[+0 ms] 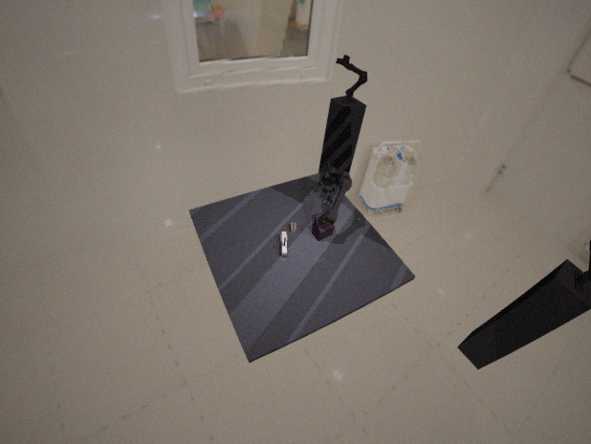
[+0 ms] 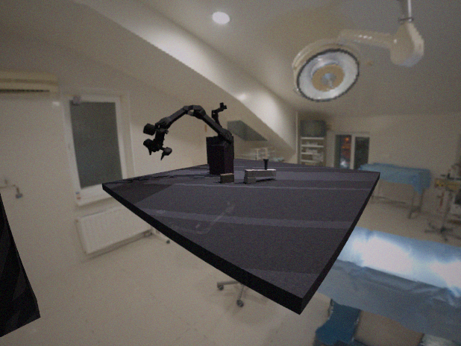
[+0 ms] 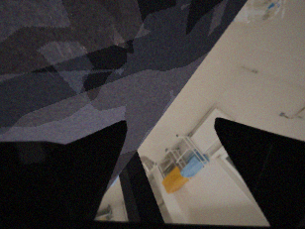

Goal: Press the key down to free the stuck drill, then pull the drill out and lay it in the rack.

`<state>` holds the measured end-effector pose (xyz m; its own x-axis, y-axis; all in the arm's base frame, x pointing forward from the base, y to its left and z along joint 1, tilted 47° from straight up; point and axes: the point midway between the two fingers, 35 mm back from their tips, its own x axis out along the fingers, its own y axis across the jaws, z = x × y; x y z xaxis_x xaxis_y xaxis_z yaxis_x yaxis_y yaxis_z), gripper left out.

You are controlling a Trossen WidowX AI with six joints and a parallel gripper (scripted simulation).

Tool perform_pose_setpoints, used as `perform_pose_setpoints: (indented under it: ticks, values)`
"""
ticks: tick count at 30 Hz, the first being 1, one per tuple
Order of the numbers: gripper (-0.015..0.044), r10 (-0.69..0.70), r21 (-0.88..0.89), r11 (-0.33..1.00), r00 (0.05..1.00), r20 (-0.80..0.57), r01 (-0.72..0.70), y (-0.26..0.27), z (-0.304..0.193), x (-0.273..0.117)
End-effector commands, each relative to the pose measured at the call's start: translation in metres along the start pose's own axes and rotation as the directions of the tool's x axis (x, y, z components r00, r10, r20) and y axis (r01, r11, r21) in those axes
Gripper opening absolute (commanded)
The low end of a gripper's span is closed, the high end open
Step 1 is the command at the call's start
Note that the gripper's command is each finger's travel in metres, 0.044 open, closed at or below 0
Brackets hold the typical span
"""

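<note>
Drill (image 1: 285,241) (image 2: 265,164): apparently the dark upright piece, seated in the pale block (image 1: 284,251) (image 2: 253,174) on the counter (image 1: 268,297) (image 2: 261,224) (image 3: 149,88).
Key: not distinguishable.
Pull risk: lifting before full release could have dragged the block along.
Approach risk: a skewed descent could have tipped it.
Jaws: wide open, nothing between the fingertips (image 2: 157,156), well apart from the block.
</note>
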<state>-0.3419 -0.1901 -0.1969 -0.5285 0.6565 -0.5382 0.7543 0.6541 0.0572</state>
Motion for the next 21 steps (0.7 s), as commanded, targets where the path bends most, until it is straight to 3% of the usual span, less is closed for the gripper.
perform_pose_setpoints:
  ticks: [1, 9, 15, 21]
  values:
    - [0.0374, 0.0, 0.0, 1.0, 1.0, 0.0, 0.0, 0.0, 0.0, 0.0]
    - [0.0164, -0.004, 0.001, 1.0, 1.0, 0.005, 0.004, 0.0, 0.001, -0.003]
    - [0.0006, -0.111, 0.027, 0.994, 0.978, 0.176, 0.108, 0.001, 0.048, -0.087]
    - [0.0, -0.165, 0.032, 0.986, 0.921, 0.353, 0.165, 0.031, 0.095, -0.176]
